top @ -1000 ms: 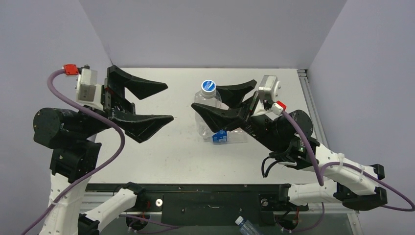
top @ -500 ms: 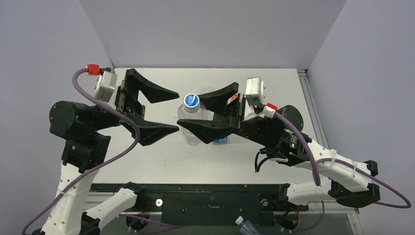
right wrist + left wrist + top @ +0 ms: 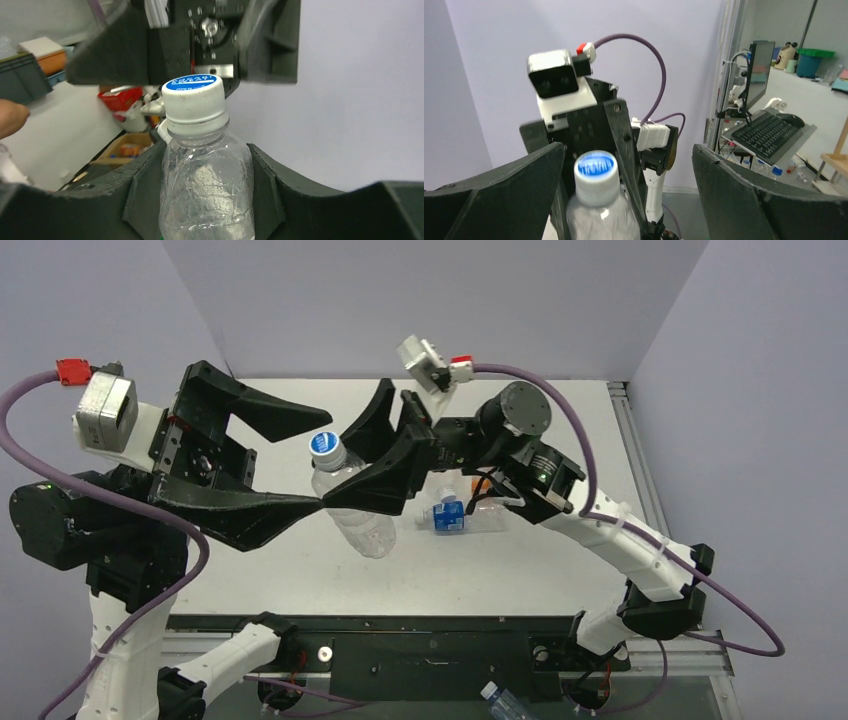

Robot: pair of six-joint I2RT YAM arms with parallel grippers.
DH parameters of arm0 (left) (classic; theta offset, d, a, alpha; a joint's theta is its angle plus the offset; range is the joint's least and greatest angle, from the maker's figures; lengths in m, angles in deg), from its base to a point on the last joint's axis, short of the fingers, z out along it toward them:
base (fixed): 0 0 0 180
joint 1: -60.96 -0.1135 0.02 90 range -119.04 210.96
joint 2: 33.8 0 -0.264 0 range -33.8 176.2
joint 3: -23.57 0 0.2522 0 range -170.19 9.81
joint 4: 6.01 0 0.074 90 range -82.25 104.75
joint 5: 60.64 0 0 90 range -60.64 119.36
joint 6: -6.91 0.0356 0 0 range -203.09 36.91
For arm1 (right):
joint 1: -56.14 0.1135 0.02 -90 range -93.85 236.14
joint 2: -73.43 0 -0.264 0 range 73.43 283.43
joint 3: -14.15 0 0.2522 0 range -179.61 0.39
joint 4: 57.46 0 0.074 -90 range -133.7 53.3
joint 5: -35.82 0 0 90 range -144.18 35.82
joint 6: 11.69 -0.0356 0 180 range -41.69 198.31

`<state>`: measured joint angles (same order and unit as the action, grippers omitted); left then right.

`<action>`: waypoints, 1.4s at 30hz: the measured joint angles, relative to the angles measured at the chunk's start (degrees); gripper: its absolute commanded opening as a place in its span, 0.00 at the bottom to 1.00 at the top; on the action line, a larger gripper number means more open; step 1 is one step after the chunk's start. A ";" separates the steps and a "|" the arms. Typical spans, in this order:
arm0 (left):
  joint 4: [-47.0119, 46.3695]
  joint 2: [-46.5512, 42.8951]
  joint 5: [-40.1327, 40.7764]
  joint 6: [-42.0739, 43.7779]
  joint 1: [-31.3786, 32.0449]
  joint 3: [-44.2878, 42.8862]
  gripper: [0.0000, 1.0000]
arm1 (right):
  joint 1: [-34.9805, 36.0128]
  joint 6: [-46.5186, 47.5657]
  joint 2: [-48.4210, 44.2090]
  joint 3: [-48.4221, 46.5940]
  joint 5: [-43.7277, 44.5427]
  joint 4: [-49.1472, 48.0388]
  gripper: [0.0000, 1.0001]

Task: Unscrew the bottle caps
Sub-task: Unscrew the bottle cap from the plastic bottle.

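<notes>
Here we have the right hand (image 3: 335, 475) up off the counter (image 3: 300, 580), closed around the body of a clear crinkled plastic bottle (image 3: 362, 528). From the right wrist view we see its two black fingers (image 3: 280, 185) hugging the bottle just under the shoulder, one on each side. The bottle hangs tilted in the air, left of the counter's centre, neck up and to the left, base lower and toward the near edge.

On the neck sits the white ridged plastic cap with a blue printed top (image 3: 324, 444), seated square on the bottle.

And there is the left hand (image 3: 322, 458), jaws spread wide, with that cap in the gap between them. From the left wrist view the cap sits closer to the finger on the left of the picture, with plenty of air on the other side. We see no contact with either finger, though the view is a little blurred there. The left hand holds nothing.

Down on the counter, right of centre and about midway between the far and near edges, a second clear plastic bottle with a blue label (image 3: 450, 517) lies on its side, partly hidden behind the right arm. We cannot make out its cap. Below the near edge, between the arm bases, one more clear bottle (image 3: 503, 703) pokes into view.
</notes>
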<state>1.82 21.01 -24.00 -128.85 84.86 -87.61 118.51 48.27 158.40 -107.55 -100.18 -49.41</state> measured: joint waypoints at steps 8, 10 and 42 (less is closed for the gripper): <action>3.21 1.79 5.09 -0.52 0.00 -0.07 0.97 | 1.29 -0.66 4.00 -3.04 -4.55 10.73 0.00; 4.39 2.36 5.18 -0.33 0.00 -0.02 0.99 | 1.42 -0.59 4.02 -4.61 -4.92 12.66 0.00; 9.20 6.56 3.91 -2.25 -0.57 -1.25 0.35 | -6.88 -3.76 6.38 -9.49 -5.51 17.70 0.00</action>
<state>11.02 27.56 -20.09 -131.10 84.29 -88.86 111.63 44.51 164.78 -117.03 -105.68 -31.71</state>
